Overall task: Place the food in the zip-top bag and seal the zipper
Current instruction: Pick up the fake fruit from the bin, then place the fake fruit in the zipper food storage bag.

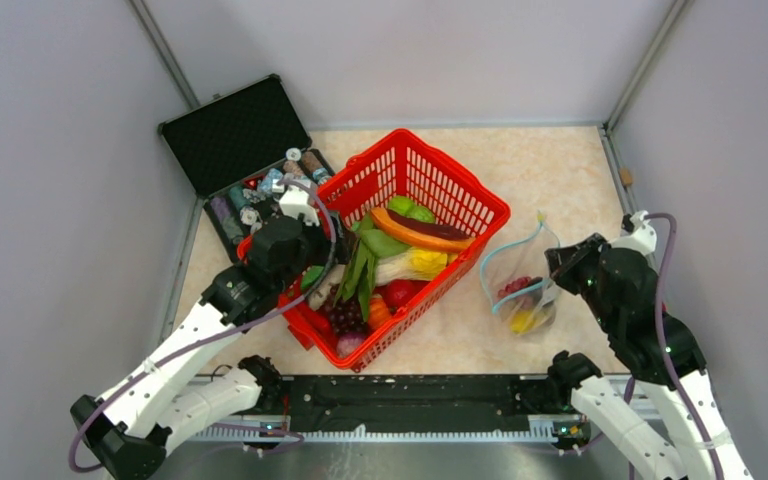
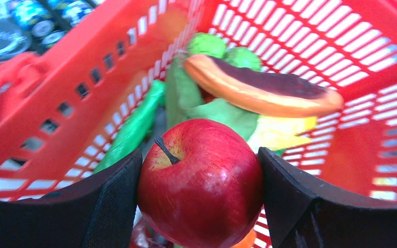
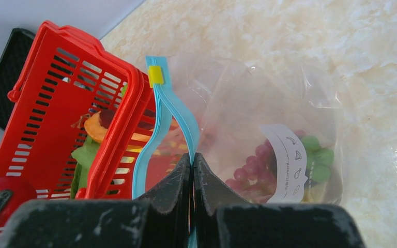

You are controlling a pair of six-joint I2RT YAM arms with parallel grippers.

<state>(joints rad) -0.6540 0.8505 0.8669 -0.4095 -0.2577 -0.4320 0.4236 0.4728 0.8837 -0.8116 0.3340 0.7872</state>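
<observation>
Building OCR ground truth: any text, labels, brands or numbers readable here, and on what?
Nothing can be quoted.
White label patch on the zip-top bag: small print and symbols, too small to read.
Bottle labels in the black case: blurred, unreadable.

Top view: fixed high behind both arm bases, looking down on the whole marbled beige desk (image 1: pixel 560 170). Wrist views: close-range, looking forward past the left tool (image 2: pixel 200 156) and right tool (image 3: pixel 193 158); all three share the red lattice plastic basket (image 1: pixel 457 186).
</observation>
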